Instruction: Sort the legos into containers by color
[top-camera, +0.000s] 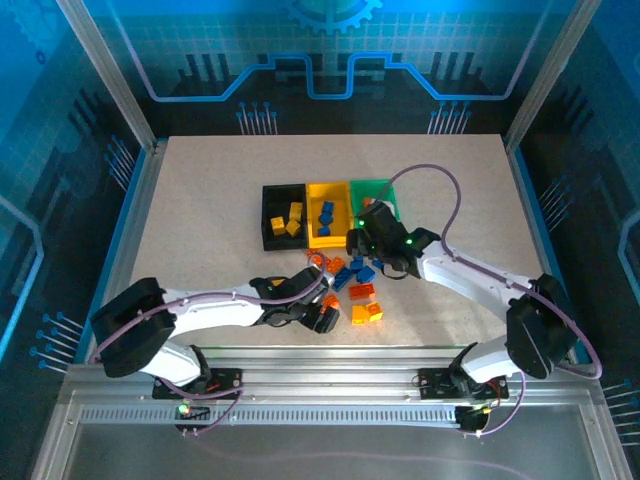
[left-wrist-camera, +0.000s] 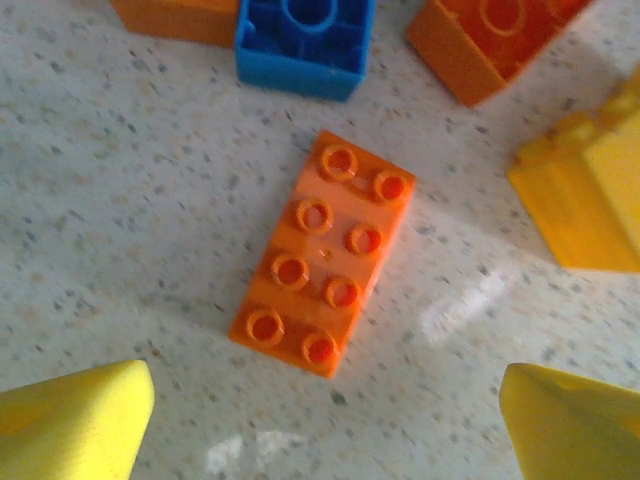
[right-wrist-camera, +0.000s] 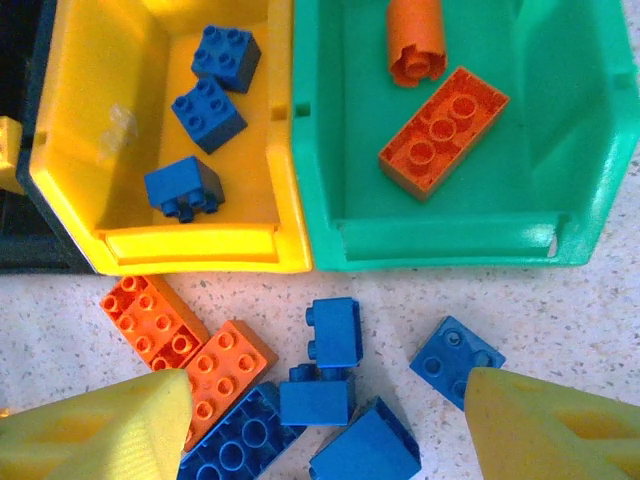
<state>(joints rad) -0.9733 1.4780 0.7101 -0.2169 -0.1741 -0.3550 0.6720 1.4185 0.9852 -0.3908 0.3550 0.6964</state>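
Left claw (left-wrist-camera: 320, 425) and right claw (right-wrist-camera: 320, 430) are held apart over loose legos (right-wrist-camera: 335, 330). Blue bricks (right-wrist-camera: 207, 112) are contained in the yellow bin (right-wrist-camera: 190, 262), orange pieces (right-wrist-camera: 443, 130) in the green bin (right-wrist-camera: 440, 250), yellow bricks (top-camera: 293, 222) in the black bin (top-camera: 270, 240).

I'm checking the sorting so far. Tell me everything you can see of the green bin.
The green bin is glossy plastic, rectangular and open-topped, with sloping walls and a lipped front rim. It stands upright on the speckled table, one side against the yellow bin. Inside lie two orange pieces, a long brick and a rounded one.
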